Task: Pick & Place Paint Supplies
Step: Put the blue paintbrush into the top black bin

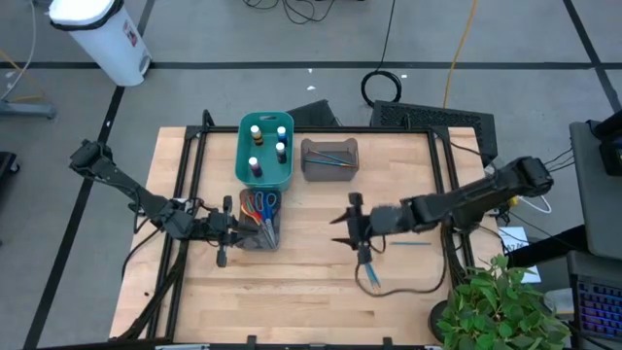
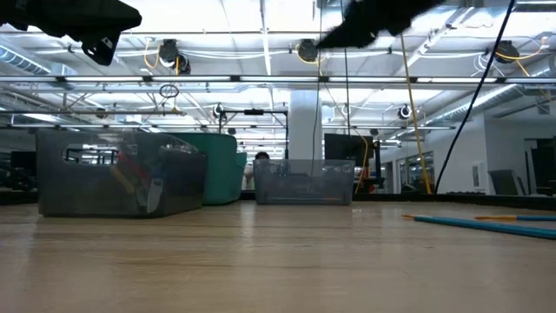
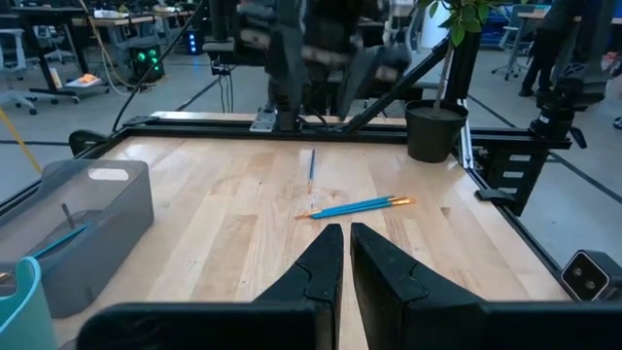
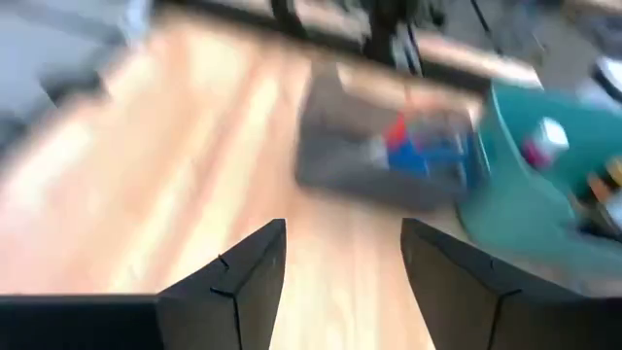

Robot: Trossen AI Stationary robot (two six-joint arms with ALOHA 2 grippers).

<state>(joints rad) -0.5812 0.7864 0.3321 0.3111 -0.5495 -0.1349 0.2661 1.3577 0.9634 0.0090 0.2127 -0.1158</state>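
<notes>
We judge the job mostly done. The paint bottles (image 1: 256, 146) stand in the teal bin (image 1: 290, 179), the scissors (image 1: 259, 206) sit in the clear bin (image 1: 260, 241) beside it, and two brushes lie in the grey bin (image 1: 305, 167). What we still have to collect are the loose brushes (image 3: 355, 206) lying on the counter (image 1: 292, 292). Our right end effector (image 4: 338, 261) hovers mid-counter with fingers apart and empty; our left end effector (image 3: 345, 262), fingers pressed together, waits beside the clear bin.
</notes>
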